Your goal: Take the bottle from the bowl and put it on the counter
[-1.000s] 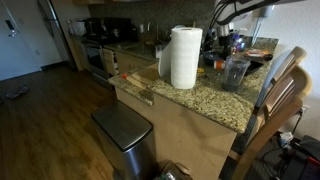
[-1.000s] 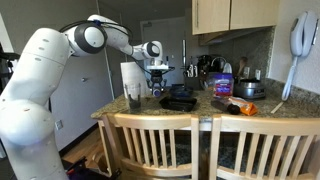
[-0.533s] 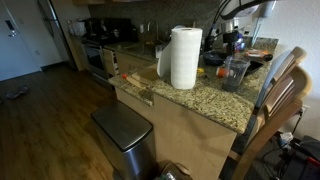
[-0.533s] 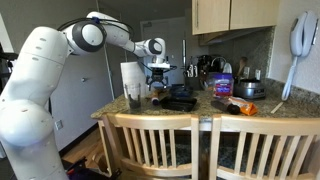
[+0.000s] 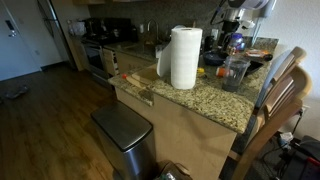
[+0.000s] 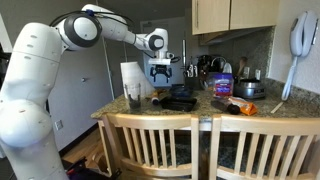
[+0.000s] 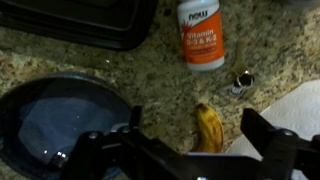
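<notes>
In the wrist view the bottle [image 7: 201,38] loses its cap to the top edge. The banana [image 7: 207,128] disappears beneath the jaws, and the dark round vessel [image 7: 55,120] runs off left.

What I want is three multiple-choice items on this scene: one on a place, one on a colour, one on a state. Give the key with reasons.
1. Where does the bottle lie?
A. In a bowl
B. On the counter
C. On the wooden floor

2. What colour is the bottle's label?
A. Blue
B. Green
C. Orange

3. In what state is the gripper?
A. Open, holding nothing
B. Shut on the bottle
C. Shut on a banana

Key:
1 B: the wrist view shows it lying on its side on bare speckled granite.
2 C: the band around the white body is orange.
3 A: its fingers stand wide apart, with the bottle well clear of them.
</notes>
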Robot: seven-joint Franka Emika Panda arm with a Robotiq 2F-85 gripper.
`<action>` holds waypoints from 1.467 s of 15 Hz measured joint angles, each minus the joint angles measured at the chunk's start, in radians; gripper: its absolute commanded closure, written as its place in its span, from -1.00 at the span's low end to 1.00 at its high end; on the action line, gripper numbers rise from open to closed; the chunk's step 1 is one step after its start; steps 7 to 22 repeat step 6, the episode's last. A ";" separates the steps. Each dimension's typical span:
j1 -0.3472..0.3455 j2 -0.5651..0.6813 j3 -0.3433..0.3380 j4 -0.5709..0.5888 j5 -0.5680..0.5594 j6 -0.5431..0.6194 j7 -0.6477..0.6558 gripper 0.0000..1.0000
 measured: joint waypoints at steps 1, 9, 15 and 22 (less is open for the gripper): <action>0.004 -0.012 0.000 -0.011 0.014 0.054 0.023 -1.00; 0.058 -0.099 -0.005 -0.081 -0.064 0.268 0.197 -1.00; 0.058 -0.099 -0.005 -0.081 -0.064 0.268 0.197 -1.00; 0.058 -0.099 -0.005 -0.081 -0.064 0.268 0.197 -1.00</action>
